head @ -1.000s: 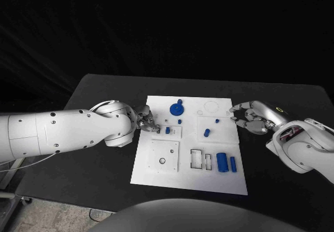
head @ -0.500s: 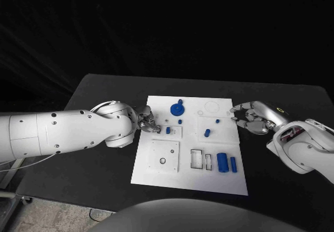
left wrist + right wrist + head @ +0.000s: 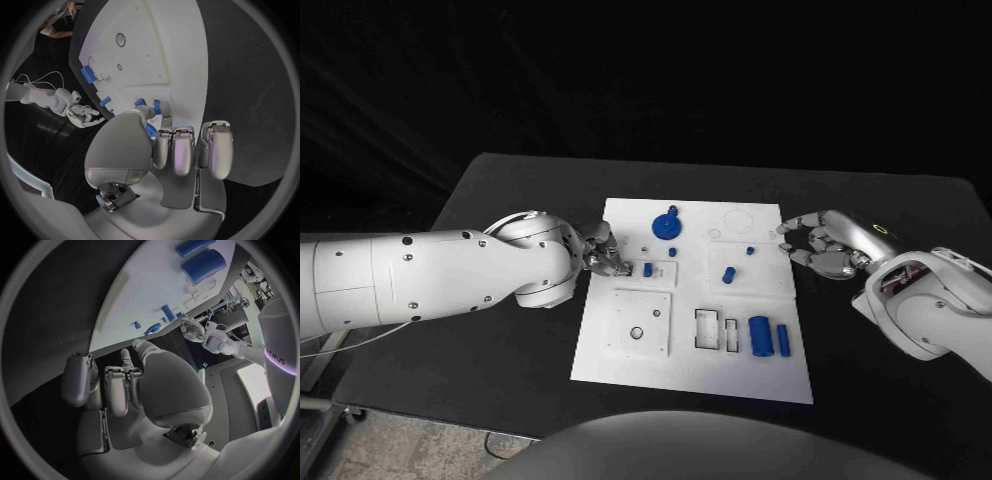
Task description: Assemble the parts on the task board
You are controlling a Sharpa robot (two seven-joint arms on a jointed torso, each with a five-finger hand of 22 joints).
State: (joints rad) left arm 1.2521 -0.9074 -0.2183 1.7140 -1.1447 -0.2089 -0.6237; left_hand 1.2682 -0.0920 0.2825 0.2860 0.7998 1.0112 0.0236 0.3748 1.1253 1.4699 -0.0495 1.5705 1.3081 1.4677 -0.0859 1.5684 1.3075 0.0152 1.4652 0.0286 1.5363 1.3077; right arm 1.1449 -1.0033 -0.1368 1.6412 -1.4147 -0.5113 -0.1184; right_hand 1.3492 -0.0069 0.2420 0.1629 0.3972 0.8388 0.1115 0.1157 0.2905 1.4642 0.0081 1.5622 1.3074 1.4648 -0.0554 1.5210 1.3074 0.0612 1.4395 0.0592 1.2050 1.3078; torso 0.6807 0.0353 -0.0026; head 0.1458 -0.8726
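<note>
— Where the left hand (image 3: 600,250) reaches the task board (image 3: 635,355), what have its fingers (image 3: 177,151) got?
— They curl down at the board's nine o'clock edge, right beside a small blue part (image 3: 648,269) in a raised square; whether they grip it, I cannot tell. The white forearm (image 3: 430,275) hides much behind it.
— And the right hand (image 3: 822,243)?
— Just off the board's three o'clock edge, fingers curled inward, nothing in them.
— What else lies about?
— A blue gear (image 3: 666,224) toward twelve o'clock, a blue peg (image 3: 728,274) at centre, a blue cylinder (image 3: 760,335) and thin blue bar (image 3: 783,340) toward five o'clock, all on the white task board.
</note>
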